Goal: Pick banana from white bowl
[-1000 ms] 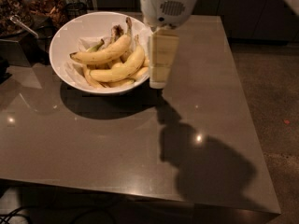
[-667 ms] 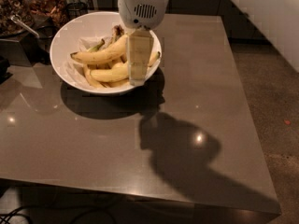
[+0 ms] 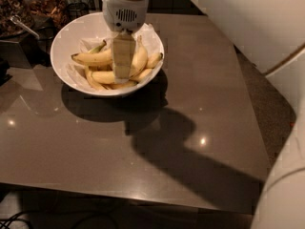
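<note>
1. Lying across the 9 o'clock half of the white bowl (image 3: pixel 62 46), the banana (image 3: pixel 93 57) points its dark end toward 9 o'clock, on crinkled white paper (image 3: pixel 150 34).
2. Other bananas (image 3: pixel 139 58) crowd in from 3 to 6 o'clock.
3. The gripper (image 3: pixel 123 74) hangs straight down over the bowl's middle, its tip among the fruit at the banana's 3 o'clock end; whether it is open or closed cannot be told.
4. The bowl sits toward 11 o'clock on the brown table (image 3: pixel 205 94), with a dark shadow (image 3: pixel 181 147) stretching toward 4 o'clock.
</note>
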